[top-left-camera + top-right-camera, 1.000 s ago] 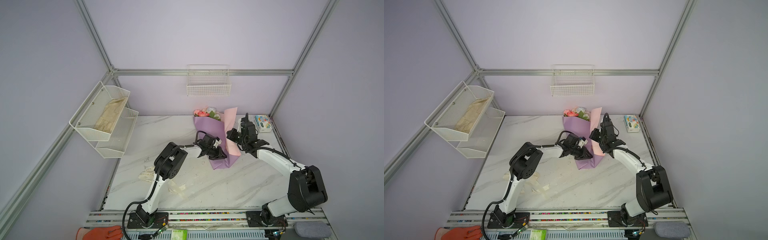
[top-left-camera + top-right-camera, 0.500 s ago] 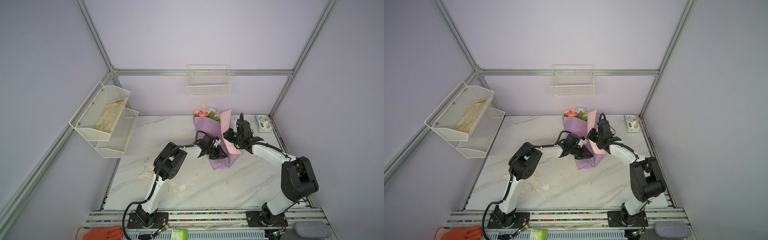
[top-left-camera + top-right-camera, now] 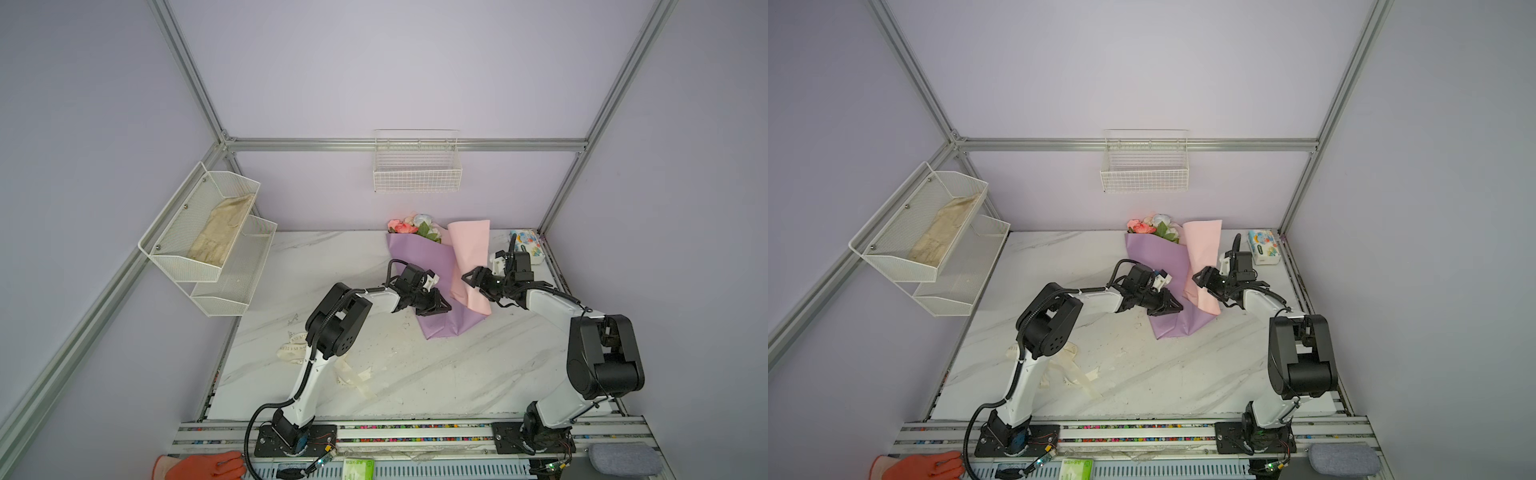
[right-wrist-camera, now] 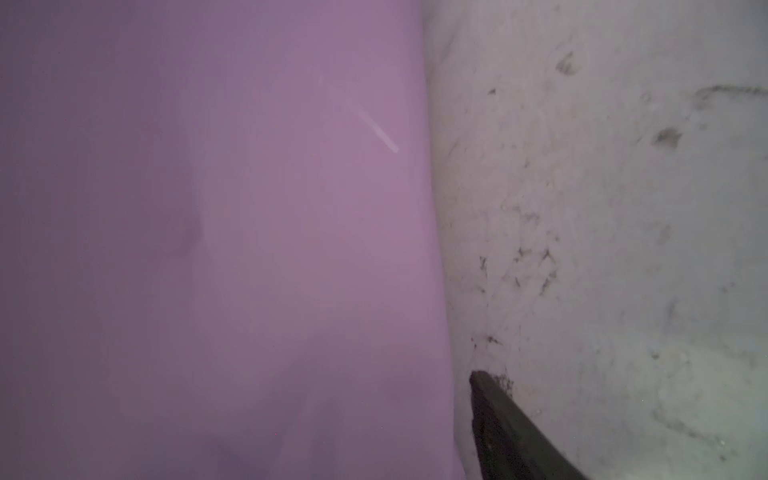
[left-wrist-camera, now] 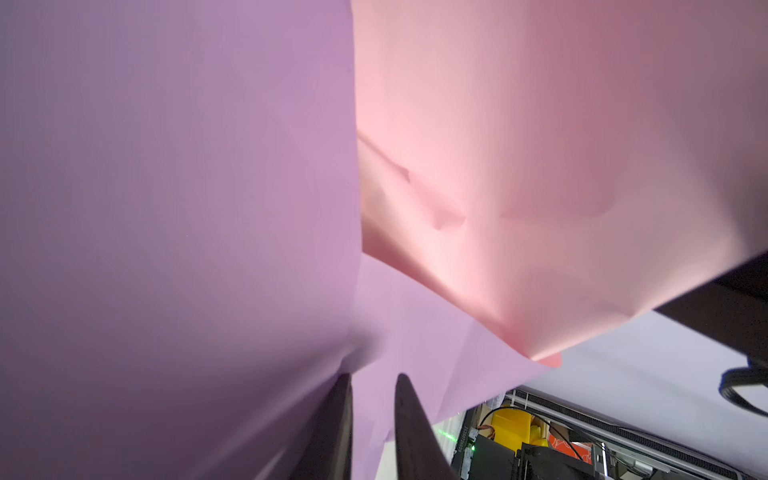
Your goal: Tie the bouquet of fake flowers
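**Bouquet on the table: left grip on the wrap, right jaws apart**

The bouquet of fake flowers (image 3: 432, 266) lies on the marble table (image 3: 415, 374) towards the back wall. Its blooms (image 3: 409, 226) point at the wall and its narrow end points towards the arm bases. The lilac paper (image 3: 417, 255) is folded over the stems. A pink sheet (image 3: 471, 257) stands up along the bouquet's right side (whether it is joined to the lilac one cannot be told).

The left gripper (image 3: 442, 307) is down on the lower part of the wrap. In the left wrist view its fingers (image 5: 338, 424) stand close together, clamped on a fold of lilac paper.

The right gripper (image 3: 467, 277) is just beside the outer edge of the pink sheet, released, with nothing between its jaws. The right wrist view shows only one finger (image 4: 507, 428), over bare table and just clear of the paper's edge.

A cream lettered ribbon (image 3: 293, 347) lies loose on the table by the left arm's elbow, well apart from the bouquet. A tissue packet (image 3: 528, 245) sits in the back right corner
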`<action>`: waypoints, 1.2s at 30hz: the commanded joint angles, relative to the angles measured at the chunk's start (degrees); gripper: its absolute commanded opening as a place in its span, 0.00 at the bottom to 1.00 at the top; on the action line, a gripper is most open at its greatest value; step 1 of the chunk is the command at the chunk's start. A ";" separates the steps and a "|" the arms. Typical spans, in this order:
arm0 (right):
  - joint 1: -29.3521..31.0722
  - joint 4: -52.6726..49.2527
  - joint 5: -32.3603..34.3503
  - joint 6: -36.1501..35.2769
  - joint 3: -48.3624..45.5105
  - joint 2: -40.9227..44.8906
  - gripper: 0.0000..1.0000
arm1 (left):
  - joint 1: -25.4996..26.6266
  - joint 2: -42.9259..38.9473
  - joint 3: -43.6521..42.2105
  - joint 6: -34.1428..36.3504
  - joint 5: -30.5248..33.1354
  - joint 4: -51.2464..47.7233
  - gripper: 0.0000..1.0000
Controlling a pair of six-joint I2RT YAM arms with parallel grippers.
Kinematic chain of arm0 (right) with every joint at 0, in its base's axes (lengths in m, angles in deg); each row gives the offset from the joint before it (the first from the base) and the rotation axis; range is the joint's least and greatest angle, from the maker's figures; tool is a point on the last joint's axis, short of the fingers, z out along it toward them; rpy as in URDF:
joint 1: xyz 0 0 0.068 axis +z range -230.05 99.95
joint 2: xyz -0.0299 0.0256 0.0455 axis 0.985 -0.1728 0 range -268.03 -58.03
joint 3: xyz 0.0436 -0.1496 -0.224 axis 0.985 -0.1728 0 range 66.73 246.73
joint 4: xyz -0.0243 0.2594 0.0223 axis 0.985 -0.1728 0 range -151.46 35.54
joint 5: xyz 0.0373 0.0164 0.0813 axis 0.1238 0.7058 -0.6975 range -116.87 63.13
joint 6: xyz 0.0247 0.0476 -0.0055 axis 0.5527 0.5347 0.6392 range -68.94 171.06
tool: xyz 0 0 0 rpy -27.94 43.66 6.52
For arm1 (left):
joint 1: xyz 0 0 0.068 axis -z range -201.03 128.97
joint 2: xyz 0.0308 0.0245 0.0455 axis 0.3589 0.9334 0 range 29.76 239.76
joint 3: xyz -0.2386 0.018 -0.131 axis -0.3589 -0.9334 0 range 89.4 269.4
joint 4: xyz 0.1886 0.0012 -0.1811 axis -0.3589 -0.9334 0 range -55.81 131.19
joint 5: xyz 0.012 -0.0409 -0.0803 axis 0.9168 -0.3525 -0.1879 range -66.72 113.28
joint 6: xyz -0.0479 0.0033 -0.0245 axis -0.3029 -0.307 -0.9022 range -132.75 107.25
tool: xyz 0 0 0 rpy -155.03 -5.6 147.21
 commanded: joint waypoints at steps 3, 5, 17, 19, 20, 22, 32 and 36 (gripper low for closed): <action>0.41 -1.10 0.48 -0.47 -4.83 7.86 0.69 | 0.74 0.78 0.49 -0.17 -1.15 -0.02 0.19; 0.44 -1.03 0.31 -0.20 -6.55 9.93 0.69 | 0.83 0.97 0.45 -0.16 -1.13 -0.15 0.18; 0.43 -7.47 7.04 -0.91 -9.17 16.45 0.35 | 1.13 0.80 0.95 0.71 -0.89 -1.19 0.18; 0.79 -6.95 7.12 0.11 -8.15 15.45 0.26 | 1.27 0.93 1.19 0.71 -0.88 -1.37 0.17; 1.50 -6.98 8.45 0.51 -7.18 14.95 0.21 | 1.35 0.95 1.39 0.79 -0.84 -1.69 0.17; 3.99 -8.40 13.10 0.89 -4.62 14.22 0.19 | 1.53 0.98 1.74 1.06 -0.56 -2.33 0.17; 21.97 -19.12 37.11 1.58 11.07 5.09 0.12 | 0.84 -4.60 -1.37 0.81 3.12 -2.45 0.17; 27.45 -23.09 42.88 0.37 16.91 0.36 0.11 | -0.26 -8.63 -5.14 -0.51 3.75 -0.15 0.17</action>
